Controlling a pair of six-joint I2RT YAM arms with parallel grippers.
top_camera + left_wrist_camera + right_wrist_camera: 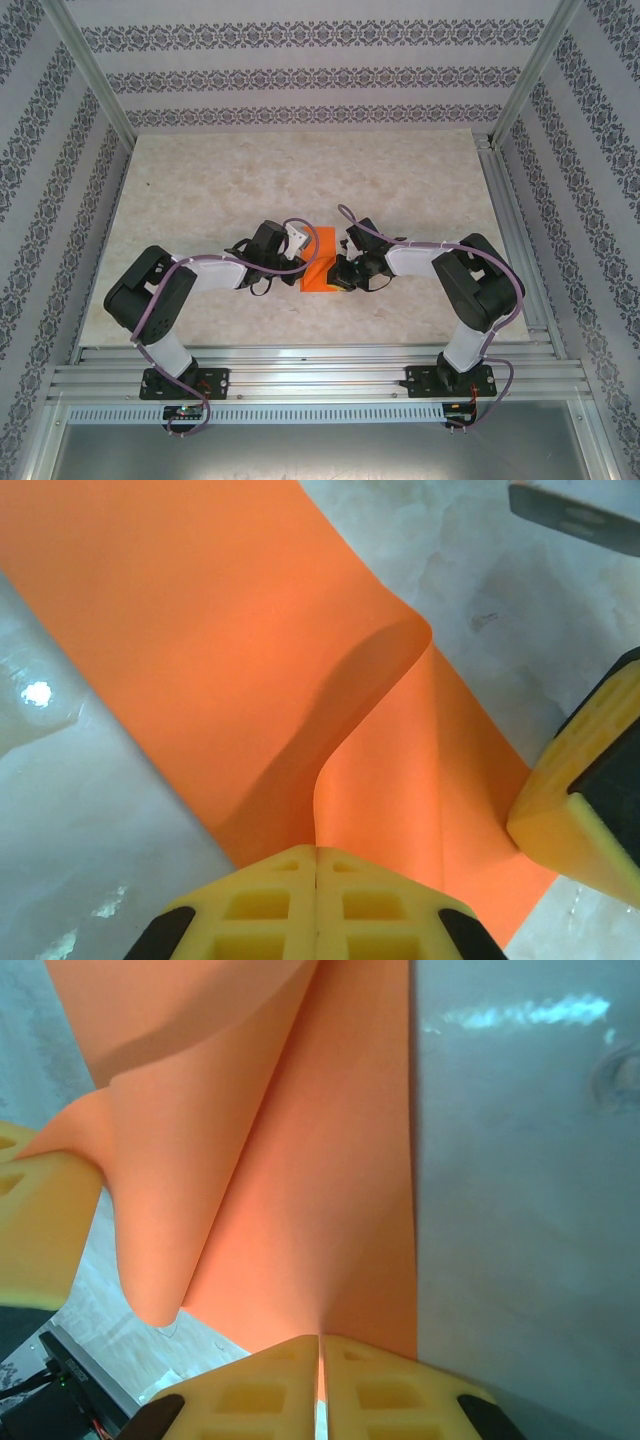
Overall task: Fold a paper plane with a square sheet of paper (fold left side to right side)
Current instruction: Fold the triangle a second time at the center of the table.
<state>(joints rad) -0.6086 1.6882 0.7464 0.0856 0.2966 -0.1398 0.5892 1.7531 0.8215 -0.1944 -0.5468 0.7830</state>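
Note:
The square sheet of paper [320, 264] is bright orange and lies on the table between my two grippers, bent over itself in a loose curve rather than flat. In the left wrist view the sheet [230, 650] rises in a soft roll, and my left gripper [317, 852] is shut on its near edge. My right gripper [321, 1340] is over the opposite edge of the sheet [300, 1160], its jaws almost touching. From above, the left gripper [303, 247] and right gripper [339, 271] sit at the paper's left and right sides. No pointed plane shape shows.
The marble table top [300, 170] stretches behind the paper. Aluminium rails [320, 375] run along the near edge and posts stand at the back corners. The right gripper's yellow finger [580, 790] sits close beside the paper, and the left gripper's finger [40, 1220] touches the raised edge.

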